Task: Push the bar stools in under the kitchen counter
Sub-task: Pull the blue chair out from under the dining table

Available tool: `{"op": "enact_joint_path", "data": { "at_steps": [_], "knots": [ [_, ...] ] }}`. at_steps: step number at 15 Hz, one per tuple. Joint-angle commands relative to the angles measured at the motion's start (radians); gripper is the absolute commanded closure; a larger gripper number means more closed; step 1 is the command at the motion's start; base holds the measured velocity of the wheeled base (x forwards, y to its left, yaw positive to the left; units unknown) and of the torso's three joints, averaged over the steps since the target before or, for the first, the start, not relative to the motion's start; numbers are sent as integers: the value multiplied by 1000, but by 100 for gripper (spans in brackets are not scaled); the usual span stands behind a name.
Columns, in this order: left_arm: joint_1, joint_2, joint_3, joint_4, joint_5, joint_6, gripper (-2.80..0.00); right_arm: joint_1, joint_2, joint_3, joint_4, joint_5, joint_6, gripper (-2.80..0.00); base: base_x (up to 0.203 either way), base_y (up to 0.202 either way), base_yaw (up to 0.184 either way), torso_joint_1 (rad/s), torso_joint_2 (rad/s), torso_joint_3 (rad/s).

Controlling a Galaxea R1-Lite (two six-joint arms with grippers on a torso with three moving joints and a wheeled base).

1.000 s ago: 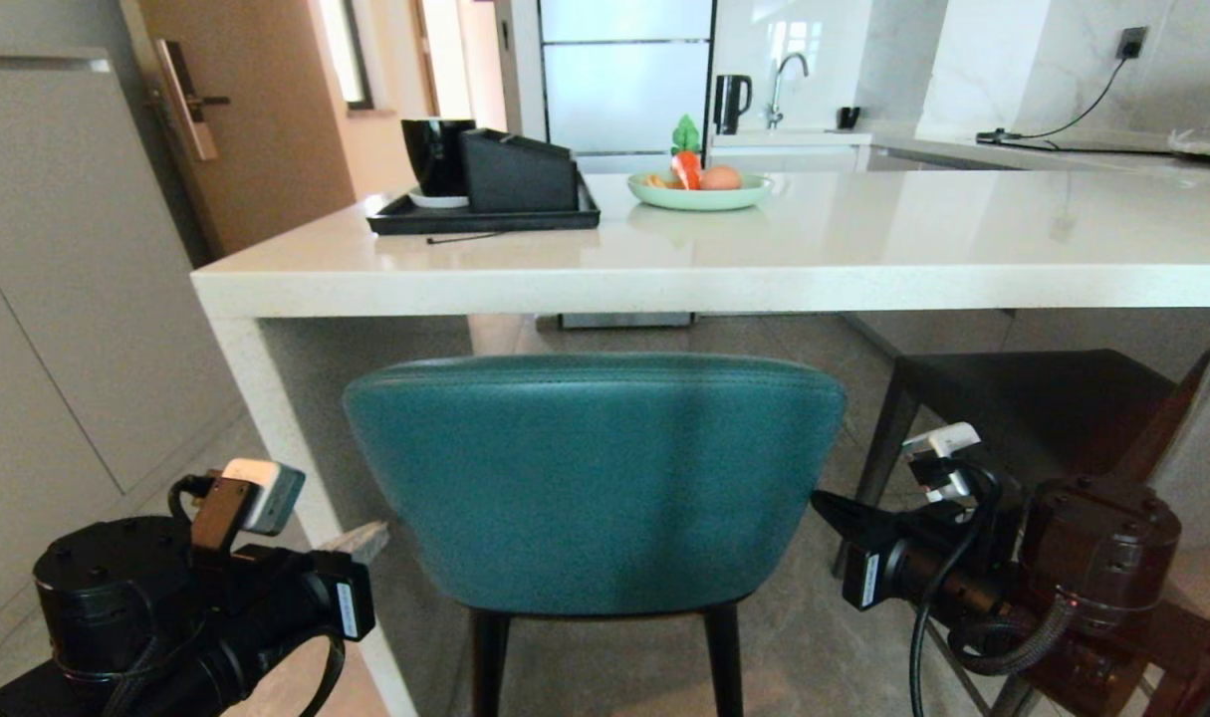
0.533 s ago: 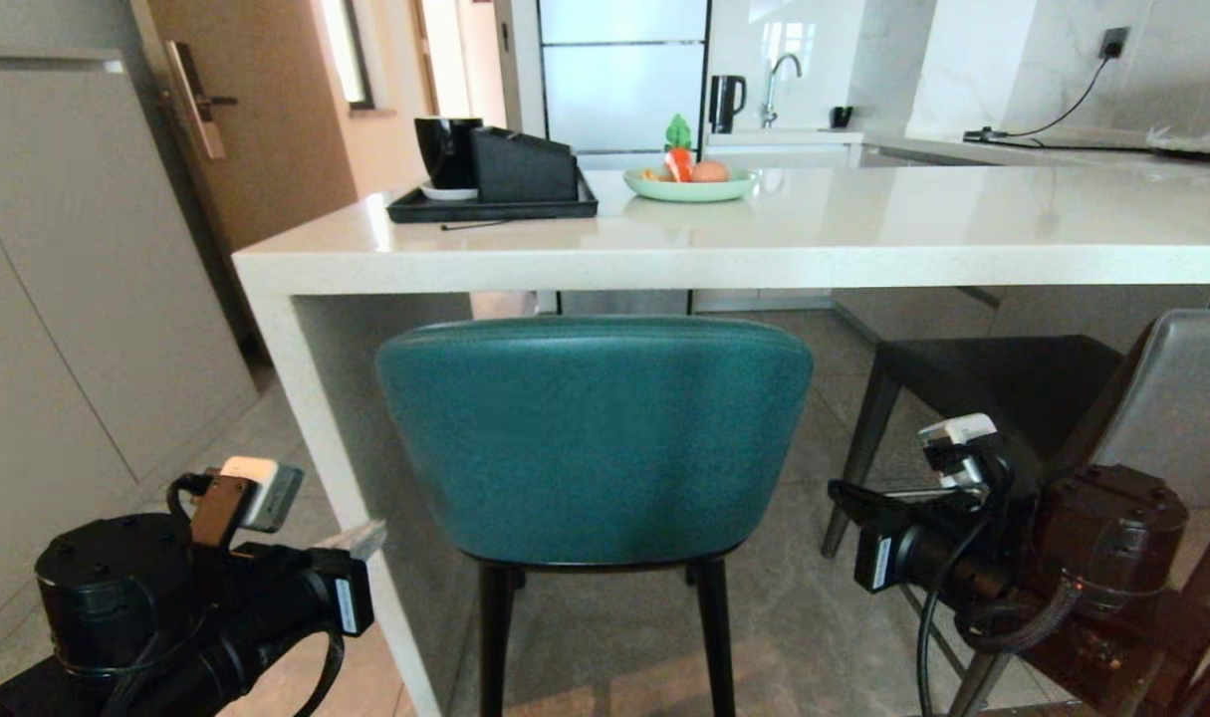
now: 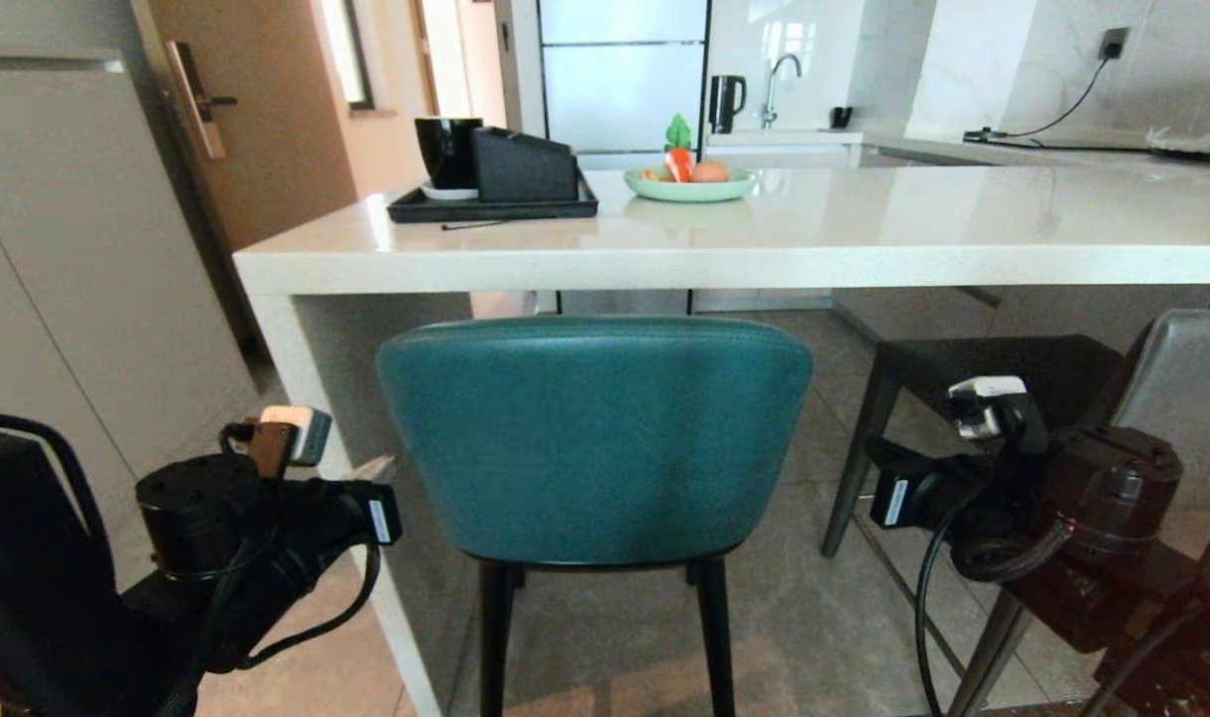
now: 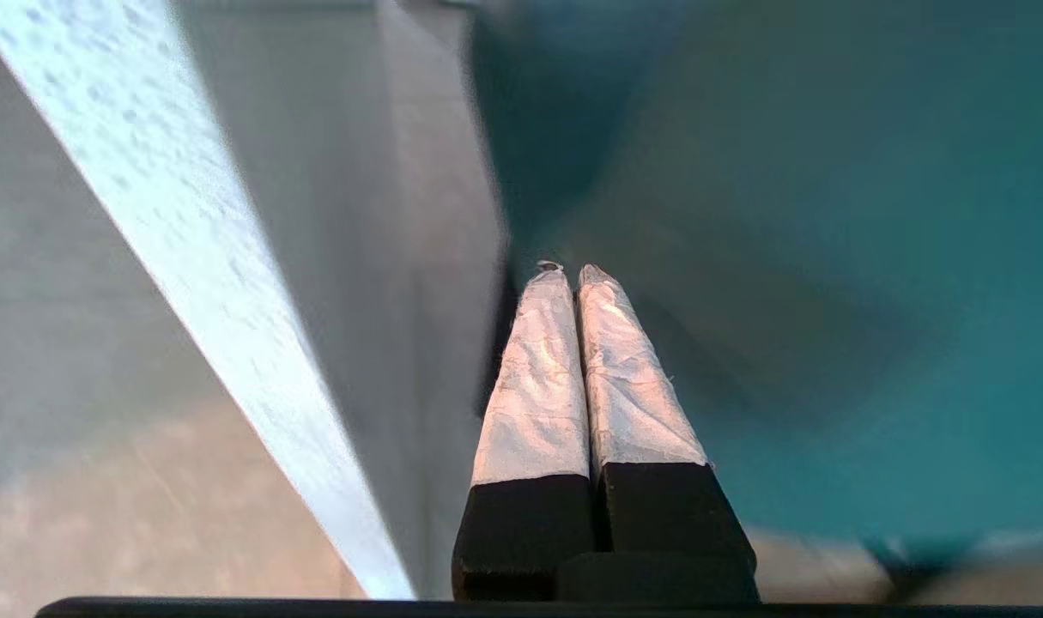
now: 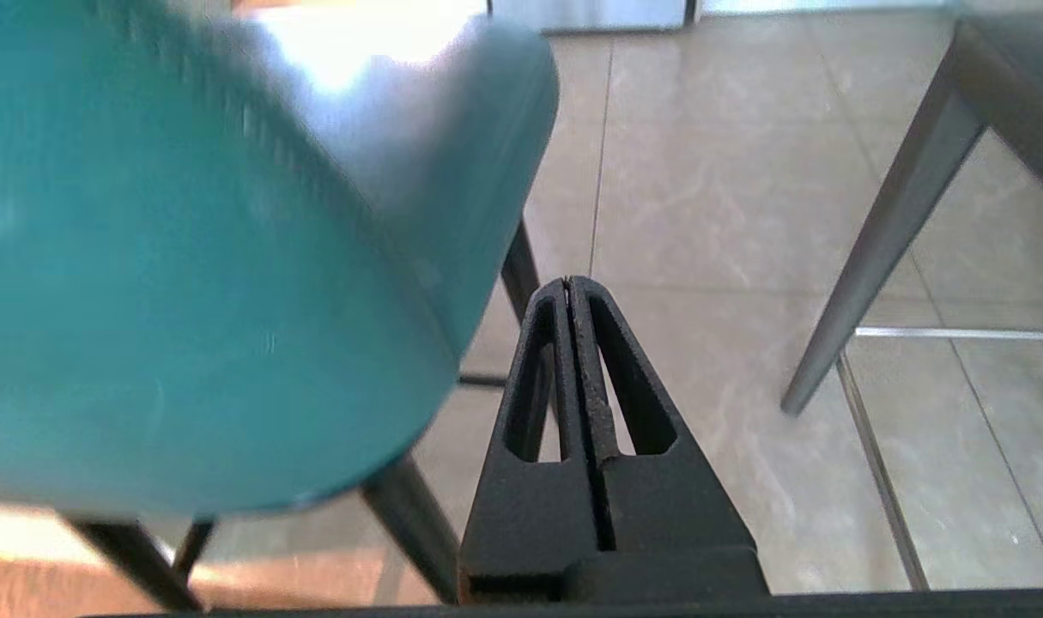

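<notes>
The teal bar stool (image 3: 595, 438) stands straight ahead with its rounded back just in front of the kitchen counter (image 3: 724, 264) edge. The grey bar stool (image 3: 1197, 393) is at the far right, its seat reaching under the counter. My left gripper (image 3: 383, 466) is shut and empty at the teal back's left edge, between it and the counter's white side leg (image 3: 296, 398). In the left wrist view the gripper (image 4: 570, 273) lies close beside the teal back (image 4: 830, 257). My right gripper (image 3: 871, 456) is shut and empty just right of the teal stool (image 5: 186, 257), its tips (image 5: 568, 281) over the floor.
A black tray (image 3: 493, 207) with a cup and a green plate (image 3: 690, 185) of toy food sit on the counter. A grey stool leg (image 5: 882, 249) stands right of my right gripper. Grey cabinets (image 3: 77, 279) line the left wall.
The whole view first shifted, so the teal stool now looks farther off and higher. Since then both arms have risen and moved forward beside the stool's back. Both grippers stayed shut.
</notes>
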Motion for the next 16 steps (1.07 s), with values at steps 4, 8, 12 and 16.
{"op": "enact_joint_path", "data": {
  "at_steps": [4,8,12,16],
  "knots": [
    [32,100,-97,-20,-8,8,0,-13,21,-54,-8,0,1,0,0,0,0,0,0,0],
    [47,133,-180,-20,1,9,0,-14,54,-90,-8,-7,-1,0,0,0,0,0,0,0],
    [84,132,-256,42,-7,50,0,-39,68,-89,-8,-8,-1,0,0,0,0,0,0,0],
    [119,145,-302,64,-12,95,0,-38,68,-89,-8,-3,-1,0,0,0,0,0,0,0]
  ]
}}
